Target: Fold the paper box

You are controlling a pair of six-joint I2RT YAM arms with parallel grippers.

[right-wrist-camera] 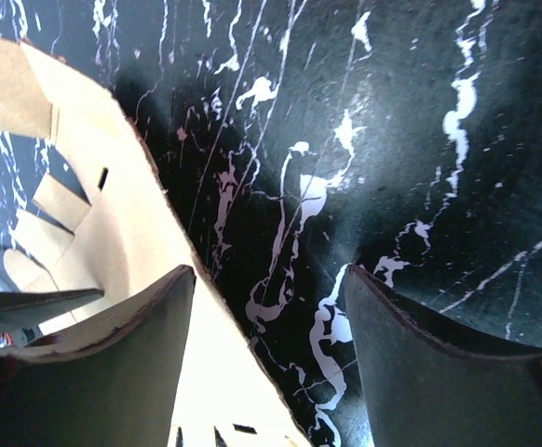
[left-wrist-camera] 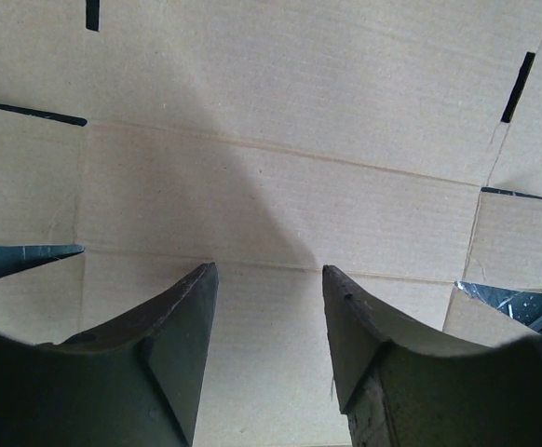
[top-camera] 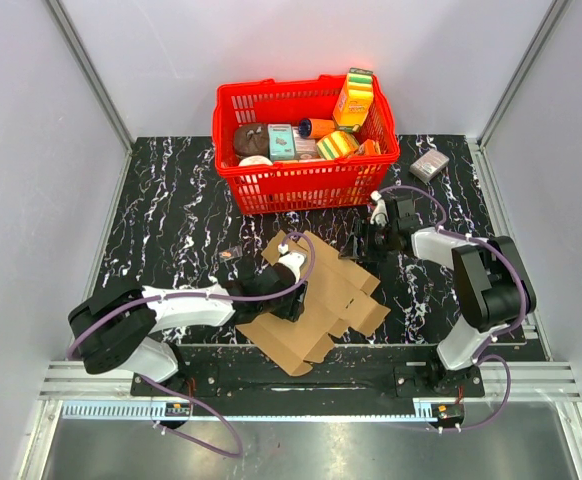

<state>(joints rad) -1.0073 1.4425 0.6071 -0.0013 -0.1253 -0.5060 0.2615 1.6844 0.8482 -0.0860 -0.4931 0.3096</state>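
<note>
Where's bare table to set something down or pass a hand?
Free: the table left of the red basket, out to the left edge; a narrower patch between the small grey box and the right arm. Crowded: centre, where the paper box and left arm sit just below the basket.

Flat paper box (top-camera: 321,300) on the black marbled table (top-camera: 171,220), left end effector (top-camera: 293,300) above it, red basket (top-camera: 306,185) behind
</note>
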